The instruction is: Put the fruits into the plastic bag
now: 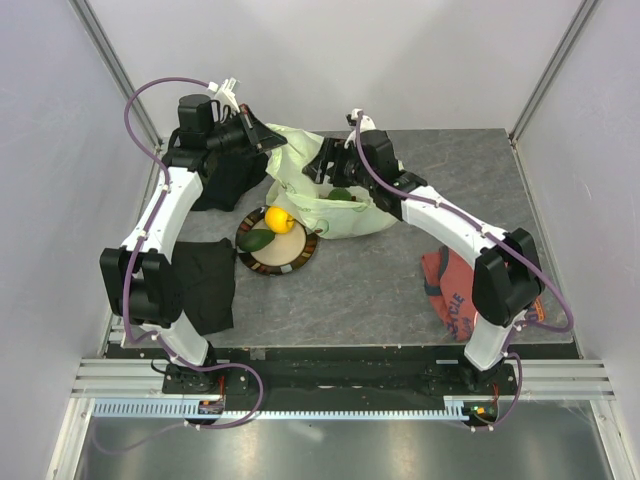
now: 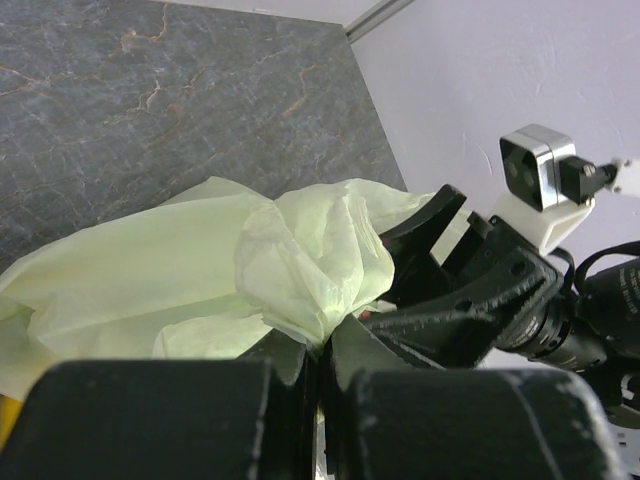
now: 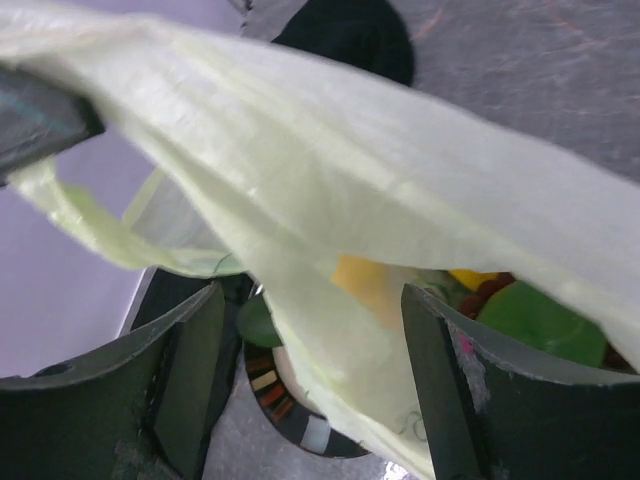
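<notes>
The bag lies at the middle back of the table. A fruit lies in it. The plate sits just in front of the bag, a bit to the left. A lemon and an avocado lie on the plate, the lemon behind. One cloth lies left of the plate. Another cloth lies left of the bag. A shirt lies on the right side.
</notes>
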Controlling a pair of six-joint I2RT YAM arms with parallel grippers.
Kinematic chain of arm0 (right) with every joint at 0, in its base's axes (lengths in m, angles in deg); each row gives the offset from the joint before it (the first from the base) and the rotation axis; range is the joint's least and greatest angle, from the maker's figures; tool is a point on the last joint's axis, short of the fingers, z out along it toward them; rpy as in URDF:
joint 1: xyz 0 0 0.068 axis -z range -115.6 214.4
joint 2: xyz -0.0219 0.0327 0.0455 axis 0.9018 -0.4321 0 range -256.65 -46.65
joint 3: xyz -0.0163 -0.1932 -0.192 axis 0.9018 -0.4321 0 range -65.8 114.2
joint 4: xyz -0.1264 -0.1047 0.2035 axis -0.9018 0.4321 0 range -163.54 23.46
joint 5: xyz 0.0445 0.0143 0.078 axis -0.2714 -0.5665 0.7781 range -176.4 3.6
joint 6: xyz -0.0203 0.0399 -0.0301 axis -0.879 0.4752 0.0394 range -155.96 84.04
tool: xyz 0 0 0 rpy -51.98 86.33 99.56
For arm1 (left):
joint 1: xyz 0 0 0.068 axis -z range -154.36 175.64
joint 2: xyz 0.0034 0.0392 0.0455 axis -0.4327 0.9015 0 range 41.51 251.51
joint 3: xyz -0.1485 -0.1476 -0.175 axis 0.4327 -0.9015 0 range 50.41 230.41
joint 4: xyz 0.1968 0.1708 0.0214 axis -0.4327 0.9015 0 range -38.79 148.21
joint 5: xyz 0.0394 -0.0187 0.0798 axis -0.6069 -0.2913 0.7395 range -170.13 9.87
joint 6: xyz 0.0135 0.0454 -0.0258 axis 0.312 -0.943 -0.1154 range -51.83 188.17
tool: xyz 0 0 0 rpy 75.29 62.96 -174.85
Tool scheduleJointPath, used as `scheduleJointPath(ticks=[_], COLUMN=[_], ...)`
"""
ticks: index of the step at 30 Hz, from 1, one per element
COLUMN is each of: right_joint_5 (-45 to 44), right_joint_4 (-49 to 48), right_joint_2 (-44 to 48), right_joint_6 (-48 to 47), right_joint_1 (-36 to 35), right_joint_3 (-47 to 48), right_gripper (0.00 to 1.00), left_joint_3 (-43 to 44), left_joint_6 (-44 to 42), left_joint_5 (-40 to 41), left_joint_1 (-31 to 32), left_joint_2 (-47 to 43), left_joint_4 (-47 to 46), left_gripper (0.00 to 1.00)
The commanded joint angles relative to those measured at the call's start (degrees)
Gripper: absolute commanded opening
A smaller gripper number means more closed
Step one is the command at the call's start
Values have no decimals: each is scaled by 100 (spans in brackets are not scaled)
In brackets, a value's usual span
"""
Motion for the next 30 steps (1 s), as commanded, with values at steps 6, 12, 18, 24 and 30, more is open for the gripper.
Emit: scheduleJointPath(ticks=[6, 12, 18, 24, 30], right_joint_5=[1172, 881, 863, 591, 258], right_joint_4=[-981, -523, 215, 708, 831], right_joint_2=[387, 272, -193, -615, -1282], right_joint_6=[-538, -1013, -1532, -1961, -2595], right_joint_1=[-390, -829, -1268, -1594, -1945], right_joint_3=[-347, -197, 373, 787, 1269], right_gripper=[77, 74, 73, 74, 79], left_joint_3=[14, -21, 31, -4, 14], left_joint_6=[-12, -20, 24, 15, 32], left_joint_5=[-124, -124, -124, -98, -115], left_joint_1=[-4, -4, -4, -4, -4], left_joint_2=[-172, -225, -190, -216, -181], left_joint_4=[-181, -181, -181, -181, -181], left_gripper=[2, 2, 1, 1, 1])
